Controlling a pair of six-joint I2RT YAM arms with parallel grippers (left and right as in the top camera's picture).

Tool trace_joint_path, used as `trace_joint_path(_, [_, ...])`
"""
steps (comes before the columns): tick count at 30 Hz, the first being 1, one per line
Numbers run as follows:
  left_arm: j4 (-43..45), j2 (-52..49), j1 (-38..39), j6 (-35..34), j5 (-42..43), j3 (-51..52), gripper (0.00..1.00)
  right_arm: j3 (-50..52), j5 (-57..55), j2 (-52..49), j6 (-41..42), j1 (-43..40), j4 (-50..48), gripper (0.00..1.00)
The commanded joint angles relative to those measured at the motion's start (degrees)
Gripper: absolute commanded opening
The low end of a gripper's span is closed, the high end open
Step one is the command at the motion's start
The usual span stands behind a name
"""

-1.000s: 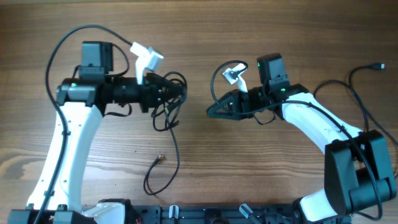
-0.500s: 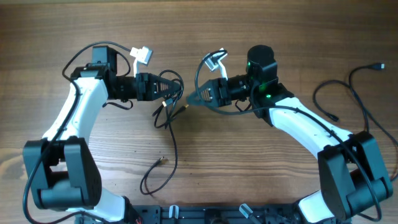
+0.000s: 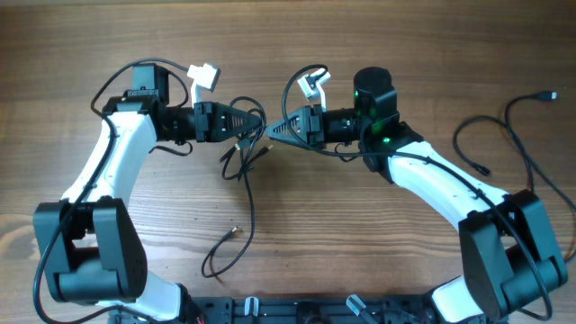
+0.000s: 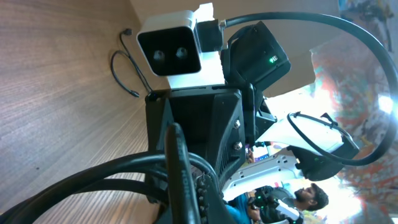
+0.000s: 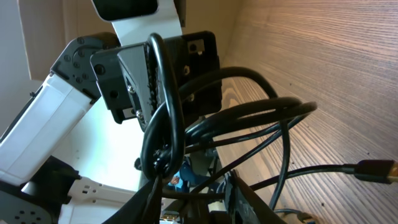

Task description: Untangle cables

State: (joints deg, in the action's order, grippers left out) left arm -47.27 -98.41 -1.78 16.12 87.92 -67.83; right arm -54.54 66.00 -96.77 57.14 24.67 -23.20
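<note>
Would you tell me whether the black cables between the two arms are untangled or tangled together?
Tangled: the right wrist view shows the cables as several loops crossing one another in one clump.

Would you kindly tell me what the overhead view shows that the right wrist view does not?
Only overhead: the whole left arm and right arm, a separate cable lying far right, and the tangle's tail plug. Only right wrist: close detail of how the loops cross, beside a plug end. Both: the tangled cables at the left gripper.
</note>
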Motion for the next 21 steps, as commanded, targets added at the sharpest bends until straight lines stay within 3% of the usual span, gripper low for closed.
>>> trace_joint_path(1, [1.7, 0.0, 0.4, 0.2, 0.5, 0.2, 0.04, -0.2, 1.5, 0.6, -1.2, 0.2, -0.1, 0.36])
trace_joint_path(5, [2.3, 0.0, 3.0, 3.2, -5.7, 0.2, 0.04, -0.2, 0.1, 0.6, -1.2, 0.2, -0.3, 0.36])
trace_joint_path(13, [3.2, 0.0, 5.8, 3.1, -7.3, 0.2, 0.04, -0.2, -5.7, 0.6, -1.2, 0.2, 0.0, 0.11])
trace_joint_path(18, [3.3, 0.0, 5.8, 2.9, -7.2, 0.2, 0.04, -0.2, -8.7, 0.6, -1.5, 0.2, 0.1, 0.11])
trace_joint_path(21, [2.9, 0.0, 5.8, 2.7, -6.0, 0.2, 0.04, -0.2, -10.7, 0.6, -1.0, 0.2, 0.1, 0.19])
